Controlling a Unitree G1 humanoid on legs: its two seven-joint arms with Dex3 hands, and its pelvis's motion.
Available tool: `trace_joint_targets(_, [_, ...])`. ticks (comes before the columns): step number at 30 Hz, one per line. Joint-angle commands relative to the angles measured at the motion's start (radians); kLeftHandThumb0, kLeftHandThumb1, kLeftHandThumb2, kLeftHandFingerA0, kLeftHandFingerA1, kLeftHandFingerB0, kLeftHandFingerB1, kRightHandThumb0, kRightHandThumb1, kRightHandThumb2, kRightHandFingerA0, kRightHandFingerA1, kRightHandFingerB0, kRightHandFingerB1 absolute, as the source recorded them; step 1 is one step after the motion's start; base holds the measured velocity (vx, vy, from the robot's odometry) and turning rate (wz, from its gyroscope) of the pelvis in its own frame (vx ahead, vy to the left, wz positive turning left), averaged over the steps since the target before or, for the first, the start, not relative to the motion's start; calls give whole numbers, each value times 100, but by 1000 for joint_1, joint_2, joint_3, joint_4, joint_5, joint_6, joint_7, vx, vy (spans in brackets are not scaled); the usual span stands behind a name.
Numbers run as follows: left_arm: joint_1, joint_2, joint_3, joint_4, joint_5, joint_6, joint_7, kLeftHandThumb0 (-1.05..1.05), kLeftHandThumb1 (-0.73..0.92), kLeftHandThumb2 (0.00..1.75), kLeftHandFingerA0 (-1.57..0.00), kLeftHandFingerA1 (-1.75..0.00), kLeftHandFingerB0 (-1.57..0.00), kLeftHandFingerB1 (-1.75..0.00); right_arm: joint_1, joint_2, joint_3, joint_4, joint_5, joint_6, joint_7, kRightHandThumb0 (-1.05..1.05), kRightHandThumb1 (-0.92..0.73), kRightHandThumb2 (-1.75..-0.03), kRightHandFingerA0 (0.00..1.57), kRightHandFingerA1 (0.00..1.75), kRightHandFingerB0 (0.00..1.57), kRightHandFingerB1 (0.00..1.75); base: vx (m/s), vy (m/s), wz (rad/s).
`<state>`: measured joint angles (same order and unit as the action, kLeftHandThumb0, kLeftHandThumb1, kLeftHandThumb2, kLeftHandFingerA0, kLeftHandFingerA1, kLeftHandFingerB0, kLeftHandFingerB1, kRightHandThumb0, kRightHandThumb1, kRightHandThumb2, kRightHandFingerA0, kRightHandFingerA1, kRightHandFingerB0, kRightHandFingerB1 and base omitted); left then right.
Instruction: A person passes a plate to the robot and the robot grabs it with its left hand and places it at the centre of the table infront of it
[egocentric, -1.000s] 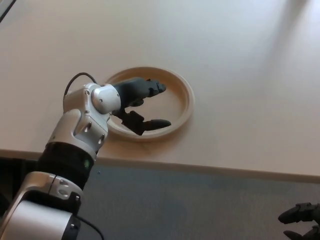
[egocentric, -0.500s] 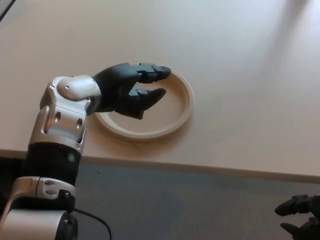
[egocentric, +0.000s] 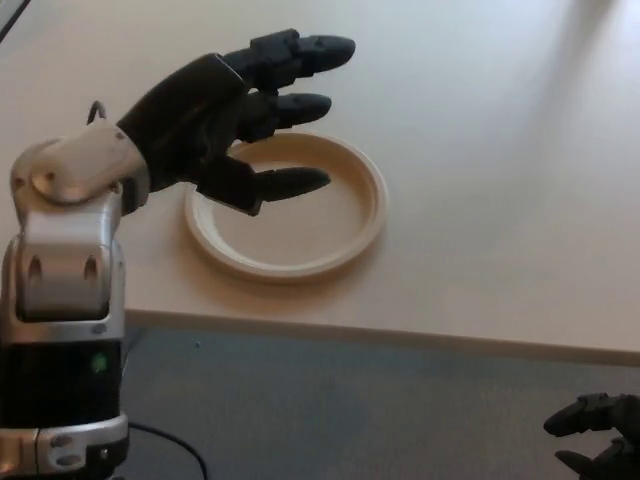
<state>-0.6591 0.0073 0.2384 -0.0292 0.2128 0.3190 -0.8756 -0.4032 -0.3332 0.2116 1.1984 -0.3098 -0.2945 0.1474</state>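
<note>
A round cream plate (egocentric: 300, 235) lies flat on the pale table (egocentric: 480, 150), near the table's front edge. My left hand (egocentric: 235, 110) hovers above the plate's left part, lifted clear of it, open with its black fingers (egocentric: 305, 48) spread and nothing held. Its thumb (egocentric: 285, 181) overlaps the plate's inner area in the picture. Only part of my right hand (egocentric: 595, 440) shows at the bottom right corner, below the table edge, far from the plate.
The table's front edge (egocentric: 400, 335) runs across the lower part of the picture, with grey floor (egocentric: 350, 410) below it. My left forearm (egocentric: 65, 290) fills the left side.
My left hand has let go of the plate, opened and risen up and to the left. The plate stays where it lay on the table.
</note>
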Motion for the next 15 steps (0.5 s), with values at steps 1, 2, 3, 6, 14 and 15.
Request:
trace_joint_targets(1, [321,86,334,-864,-709,73,8,-38,48,55,-49,-40,-35,-32,12,-31,5,45,-10,35,36,-56,-66,-59,68,67,51,53,0,0,0])
trace_joint_targets(2, [398,89,353,-917,-736,75,12,-42,41,70,-54,-54,-36,-44,19,-27,4,49,-9,40,32,-56,-66,-59,68,67,50,52,0,0,0])
trace_joint_targets(3, [449,90,364,-951,-752,75,14,-42,41,70,-54,-54,-36,-44,24,-23,3,52,-8,44,29,-56,-66,-59,68,67,50,52,0,0,0])
trace_joint_targets(6, [635,77,376,-978,-745,-8,-67,-46,43,70,-70,-57,-39,-45,58,-17,3,58,-6,34,16,-56,-66,-60,68,68,50,52,0,0,0])
trace_joint_targets(14, [865,28,324,-869,-643,-163,-183,-46,57,57,-81,-45,-62,-41,78,-10,-28,72,22,41,-7,-55,-64,-58,66,68,53,52,0,0,0])
trace_joint_targets(15, [890,23,316,-867,-633,-167,-180,-46,57,57,-81,-45,-62,-41,86,-11,-31,73,25,38,-7,-55,-64,-58,66,68,53,52,0,0,0])
